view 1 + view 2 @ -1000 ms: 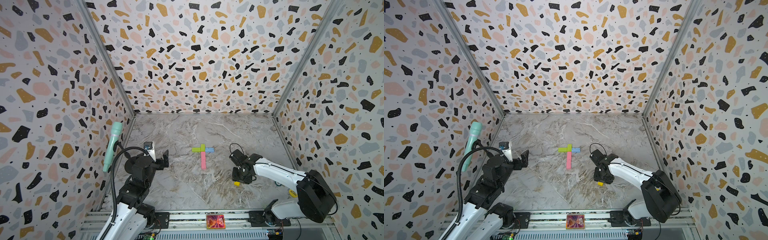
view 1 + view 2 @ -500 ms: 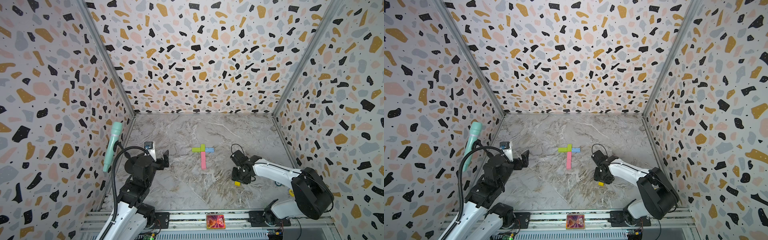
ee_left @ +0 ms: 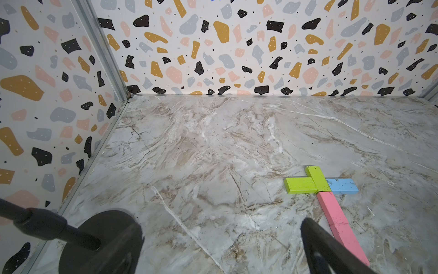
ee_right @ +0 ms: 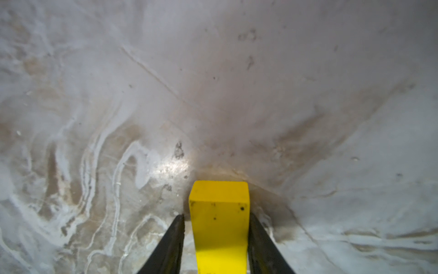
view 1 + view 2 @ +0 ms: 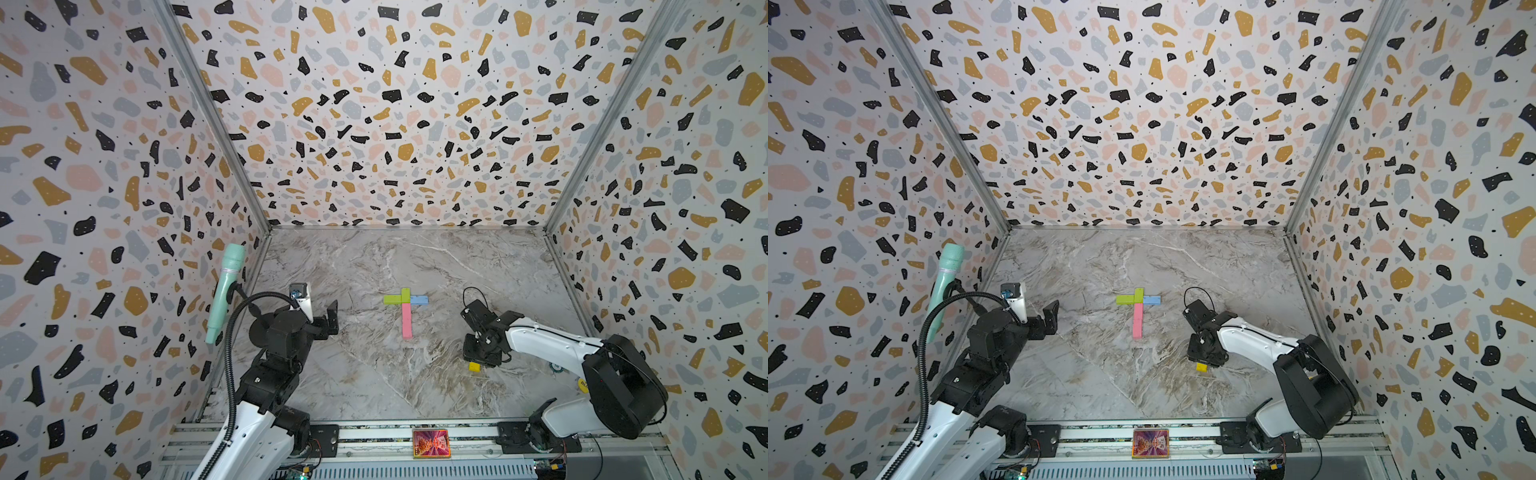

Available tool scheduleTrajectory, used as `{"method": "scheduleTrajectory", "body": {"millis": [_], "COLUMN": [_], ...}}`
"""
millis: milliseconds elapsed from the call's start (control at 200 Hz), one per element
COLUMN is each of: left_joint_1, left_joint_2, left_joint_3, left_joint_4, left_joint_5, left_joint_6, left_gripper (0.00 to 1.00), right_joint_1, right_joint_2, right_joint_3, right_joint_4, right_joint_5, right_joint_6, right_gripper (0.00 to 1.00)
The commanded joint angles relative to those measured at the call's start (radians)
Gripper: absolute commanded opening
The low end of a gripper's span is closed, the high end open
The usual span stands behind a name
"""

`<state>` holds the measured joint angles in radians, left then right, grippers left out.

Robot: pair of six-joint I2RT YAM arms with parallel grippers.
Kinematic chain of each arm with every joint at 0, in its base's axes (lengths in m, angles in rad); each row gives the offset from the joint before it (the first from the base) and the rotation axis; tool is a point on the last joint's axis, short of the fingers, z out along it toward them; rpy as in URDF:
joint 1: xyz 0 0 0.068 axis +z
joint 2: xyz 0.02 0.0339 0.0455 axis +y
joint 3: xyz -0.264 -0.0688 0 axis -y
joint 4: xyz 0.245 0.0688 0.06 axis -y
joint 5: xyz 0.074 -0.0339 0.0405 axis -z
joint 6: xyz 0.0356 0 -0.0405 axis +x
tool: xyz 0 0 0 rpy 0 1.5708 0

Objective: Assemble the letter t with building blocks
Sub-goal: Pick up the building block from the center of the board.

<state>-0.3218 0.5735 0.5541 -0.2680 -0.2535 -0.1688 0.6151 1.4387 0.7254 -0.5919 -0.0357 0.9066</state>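
Note:
A partial letter t lies mid-table: two lime green bricks [image 5: 395,299], a light blue brick [image 5: 419,299] and a pink stem [image 5: 407,322]. The left wrist view shows the same green [image 3: 301,185], blue [image 3: 342,185] and pink [image 3: 331,208] bricks. The yellow brick [image 5: 474,366] rests on the table to the right of the stem, nearer the front. My right gripper [image 4: 215,218] points down over it with a finger on each side. One finger touches the yellow brick [image 4: 219,213]; a thin gap shows at the other. My left gripper [image 3: 219,244] hangs open and empty, left of the figure.
Patterned walls enclose the marble table [image 5: 374,257] on three sides. A mint green microphone [image 5: 224,291] hangs by the left wall beside the left arm. A metal rail with a small coloured card [image 5: 431,443] runs along the front edge.
The right gripper's fingers have drawn closer together around the yellow brick. The right arm's elbow shifted slightly. The left arm and the figure have not moved.

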Motion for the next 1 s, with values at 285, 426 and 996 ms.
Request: {"method": "scheduleTrajectory", "body": {"millis": [285,426,996], "left_joint_1": [-0.003,-0.003,-0.003], "left_joint_2": [-0.001,-0.002,-0.009], "left_joint_3": [-0.002,-0.002,-0.003], "left_joint_4": [0.022,0.021,0.019], "left_joint_5": [-0.016,-0.016,-0.023], "left_joint_6": [0.003,0.004,0.005], "left_gripper": [0.99,0.99,0.99], "right_joint_1": [-0.002,-0.002,0.01], "right_joint_2": [0.02,0.014,0.086], "right_joint_3": [-0.007,0.012,0.096], "right_joint_4": [-0.044,-0.094,-0.135], "right_joint_5": [-0.013,-0.024,-0.016], "right_joint_6": [-0.081,-0.129,-0.258], "right_gripper": [0.38,0.4,0.21]}}
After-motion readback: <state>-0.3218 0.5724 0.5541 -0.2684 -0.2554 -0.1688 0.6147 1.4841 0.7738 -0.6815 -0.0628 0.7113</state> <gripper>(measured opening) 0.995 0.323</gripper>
